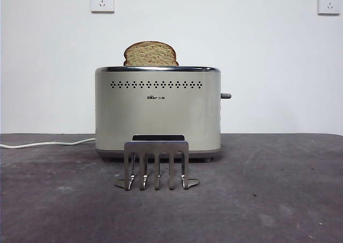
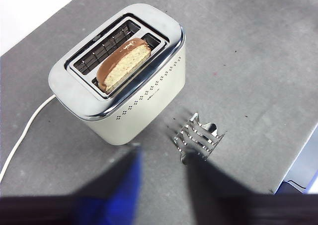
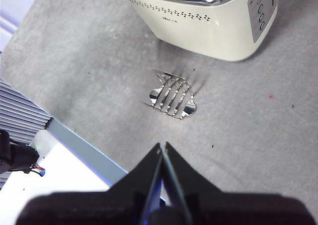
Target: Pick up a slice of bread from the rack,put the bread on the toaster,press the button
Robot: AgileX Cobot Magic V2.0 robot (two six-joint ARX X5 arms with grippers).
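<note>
The toaster (image 1: 157,111) stands on the grey worktop (image 1: 268,194). The slice of bread (image 1: 150,54) sticks up out of its shiny top. The small grey button (image 1: 225,96) pokes out of its right side. The little silver rack (image 1: 156,164) stands just in front of the toaster. A white cord (image 1: 45,143) lies on the left. Two white sockets (image 1: 102,0) are on the wall.
</note>
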